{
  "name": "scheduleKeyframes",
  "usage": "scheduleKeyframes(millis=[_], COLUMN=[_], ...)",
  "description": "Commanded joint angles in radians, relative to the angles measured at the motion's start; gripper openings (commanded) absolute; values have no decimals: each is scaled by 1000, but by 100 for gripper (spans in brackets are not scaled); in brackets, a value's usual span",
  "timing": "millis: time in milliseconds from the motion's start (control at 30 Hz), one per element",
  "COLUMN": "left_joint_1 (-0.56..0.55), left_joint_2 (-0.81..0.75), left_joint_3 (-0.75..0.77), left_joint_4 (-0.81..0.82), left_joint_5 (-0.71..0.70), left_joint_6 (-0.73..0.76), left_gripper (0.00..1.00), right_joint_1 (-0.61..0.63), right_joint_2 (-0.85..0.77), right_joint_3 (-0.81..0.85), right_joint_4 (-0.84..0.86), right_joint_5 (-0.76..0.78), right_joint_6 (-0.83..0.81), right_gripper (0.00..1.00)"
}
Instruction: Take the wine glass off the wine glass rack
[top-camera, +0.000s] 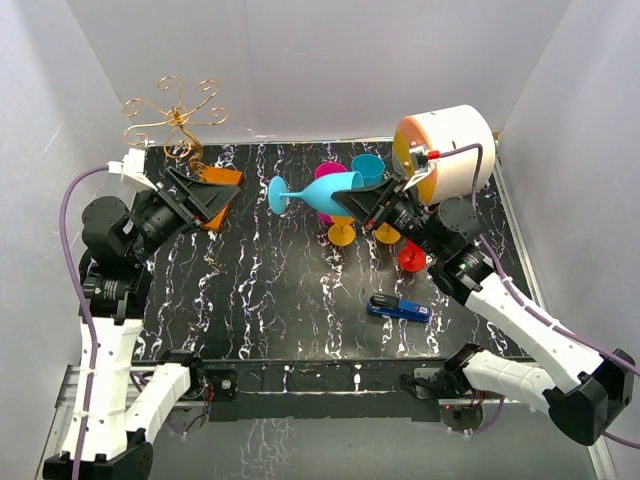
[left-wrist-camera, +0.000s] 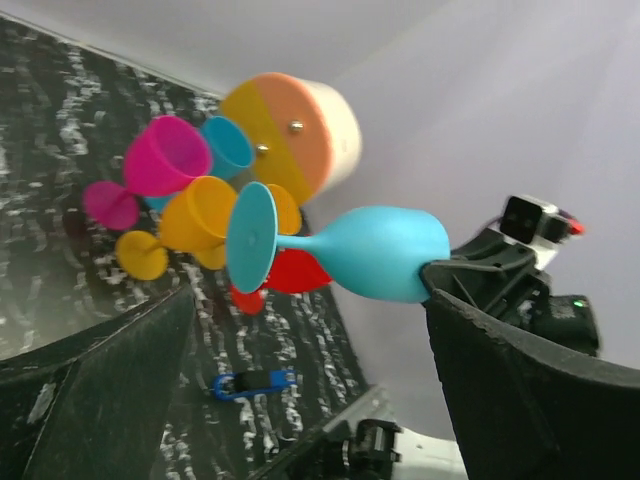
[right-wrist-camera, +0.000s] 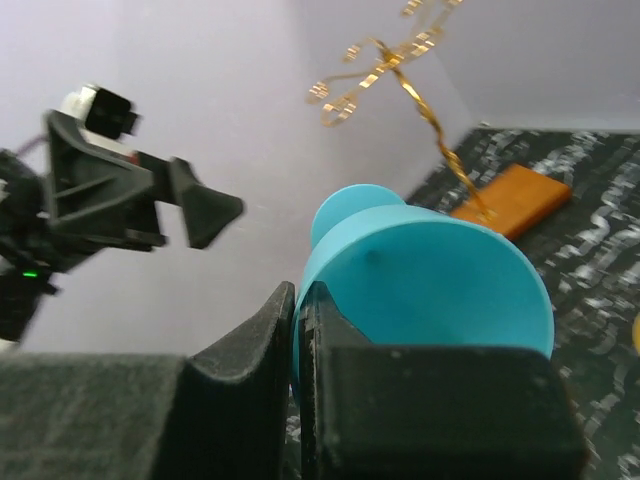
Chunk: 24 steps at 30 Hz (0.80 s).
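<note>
**Blue glass held in the air, away from the rack**

The right gripper (top-camera: 352, 200) is closed on the rim of the light-blue plastic wine glass (top-camera: 310, 193). One finger is inside the bowl and the other is outside. The glass lies horizontally above the black marbled table (top-camera: 260, 300), with its round foot pointing to the left arm. It touches nothing else.

The thin gold wire wine glass rack (top-camera: 178, 118) stands at the far left corner on its flat orange base, well apart from the glass. The left gripper (top-camera: 218, 198) is high above the table, with its fingers spread wide and nothing between them.

Behind the held glass stands a group of magenta, teal, yellow and red plastic glasses (top-camera: 345, 232).
</note>
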Motion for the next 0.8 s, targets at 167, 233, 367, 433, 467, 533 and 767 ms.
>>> scheduleKeyframes(millis=[167,233,367,433,467,533,767], left_joint_1=[-2,-3,-2,-2,-2,-2,-3], left_joint_2=[-32,-37,-39,-41,-41,-44,-56], left_joint_3=[129,124,97,83,79,71,92], left_joint_4=[-353,-360,-342,-326,-320,-318,-359], left_joint_5=[-250,-266,-259,-245,-239,-231,-243], left_joint_6=[325,339,333,323,318,313,338], left_gripper=[99,99,99,99,99,99,99], right_joint_1=[-1,-1,-1,-1,-1,-1,-1], right_joint_2=[-32,-5,79,132,163,216,355], right_joint_3=[51,72,135,171,194,243,400], right_joint_4=[-501,-584,-736,-821,-861,-928,-1045], right_joint_5=[112,74,-8,24,50,121,379], right_joint_6=[-300,-341,-421,-442,-452,-461,-469], right_gripper=[0,0,0,0,0,0,0])
